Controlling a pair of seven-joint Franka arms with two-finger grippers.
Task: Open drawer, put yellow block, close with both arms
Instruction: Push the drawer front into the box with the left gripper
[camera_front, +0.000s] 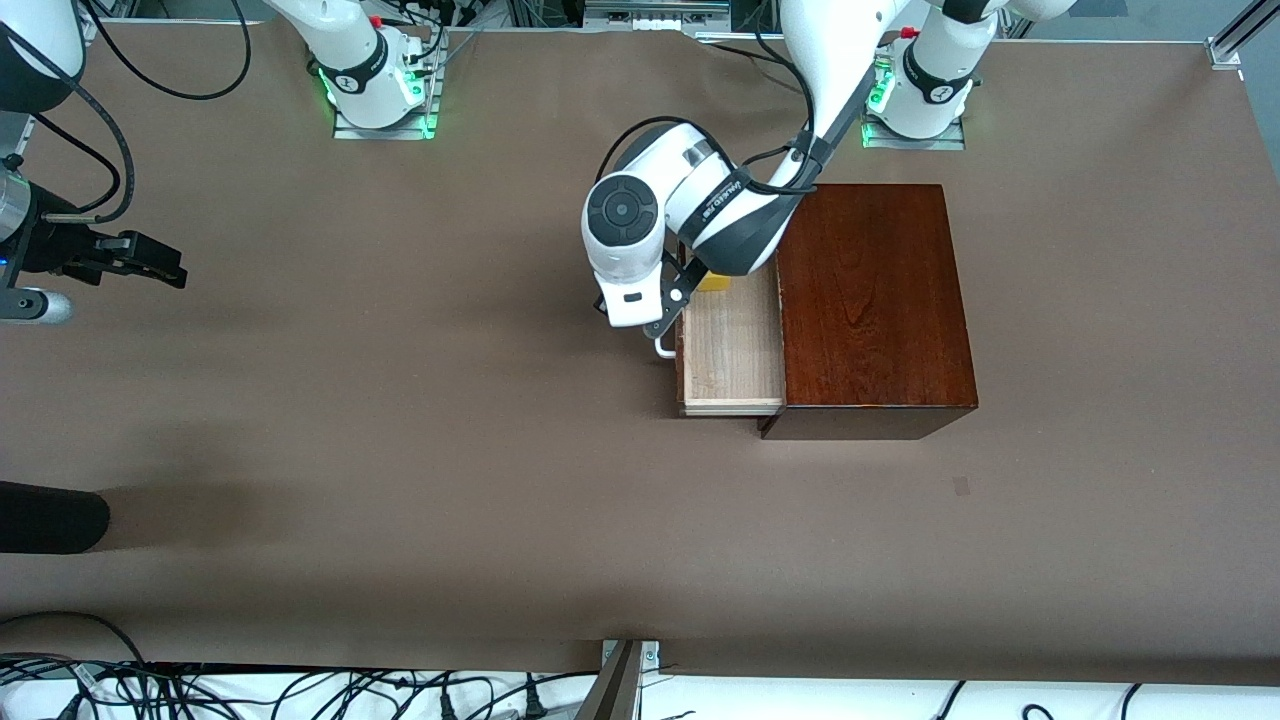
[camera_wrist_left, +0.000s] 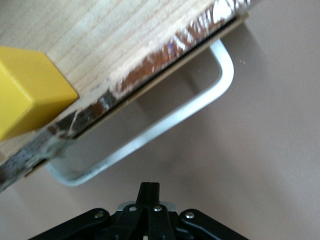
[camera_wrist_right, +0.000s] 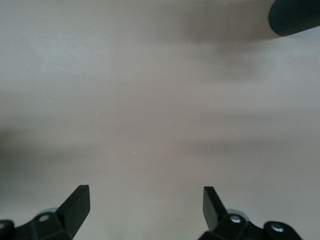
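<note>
Drawer (camera_front: 732, 345) is pulled out of the box (camera_front: 872, 300) toward the right arm's end of the tabletop (camera_front: 400, 450), block (camera_wrist_left: 25, 92) sitting in it at the corner by the front panel. Left arm reaches down from its base, elbow bent over the drawer, wrist over the handle (camera_wrist_left: 150, 132); left claw (camera_wrist_left: 149, 192) pressed together, empty, just in front of the handle. Right arm waits at its end, right claw (camera_wrist_right: 145, 205) spread over bare tabletop. Arm lettering unreadable.
</note>
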